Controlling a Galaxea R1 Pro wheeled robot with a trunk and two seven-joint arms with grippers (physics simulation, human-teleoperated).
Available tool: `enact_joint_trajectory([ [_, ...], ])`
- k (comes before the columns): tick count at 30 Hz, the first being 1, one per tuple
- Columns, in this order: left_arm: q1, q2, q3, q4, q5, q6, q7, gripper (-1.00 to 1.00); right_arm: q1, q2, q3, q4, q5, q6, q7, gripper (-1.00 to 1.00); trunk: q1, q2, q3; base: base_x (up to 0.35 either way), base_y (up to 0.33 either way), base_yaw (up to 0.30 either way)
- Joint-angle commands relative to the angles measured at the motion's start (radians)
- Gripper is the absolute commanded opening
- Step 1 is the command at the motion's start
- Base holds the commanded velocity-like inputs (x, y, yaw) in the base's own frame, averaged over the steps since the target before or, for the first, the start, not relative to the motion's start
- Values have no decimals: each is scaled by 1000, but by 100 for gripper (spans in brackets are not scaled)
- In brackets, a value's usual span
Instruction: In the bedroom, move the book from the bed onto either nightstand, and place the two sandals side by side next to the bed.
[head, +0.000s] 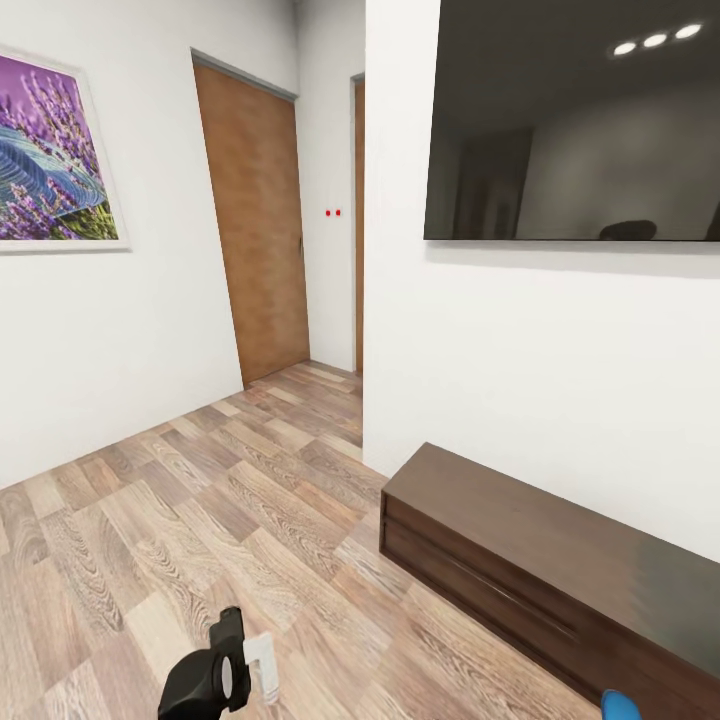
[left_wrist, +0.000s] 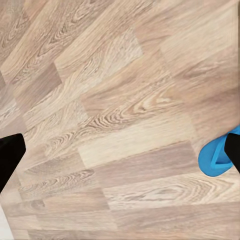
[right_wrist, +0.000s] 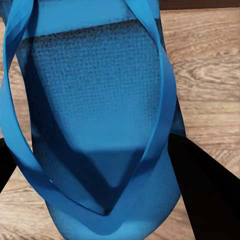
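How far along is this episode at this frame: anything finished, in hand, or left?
Nothing shows as finished. In hand: a blue sandal sits close between the right claw's fingers, apparently held. The left claw is open over the wood floor, and the left wrist view catches a blue sandal edge. Ahead are a long dark cabinet and a wall-mounted TV, so both placements and the book move remain.

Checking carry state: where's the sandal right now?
The sandal sits between the right gripper's fingers, above the wood floor; its blue edge shows at the head view's bottom right, by the long dark cabinet.

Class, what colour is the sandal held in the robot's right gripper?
Bright blue: the sandal, straps and textured sole alike, seen best in the right wrist view.
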Motion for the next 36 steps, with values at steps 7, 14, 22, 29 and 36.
enact_joint_trajectory([
  [7,-1,1,-32,-1,-6,4,-6,100,-2,0,-1,4,-6,-5,10,-100,0,-1,-1,0,0,0],
  [14,0,2,-30,-1,-6,4,-6,100,-2,-3,-1,4,-6,-5,10,-100,0,-1,-1,0,0,0],
  [22,0,2,-30,-1,-6,4,-6,100,-2,-5,-1,5,-6,-5,10,-100,0,-1,-1,0,0,0],
  [29,0,2,-29,-1,-6,4,-6,100,-2,-5,-1,4,-7,-5,10,-100,0,-1,-1,0,0,0],
  [36,0,3,-28,-1,-6,4,-6,100,-2,-5,-1,4,-7,-5,10,-100,0,-1,-1,0,0,0],
])
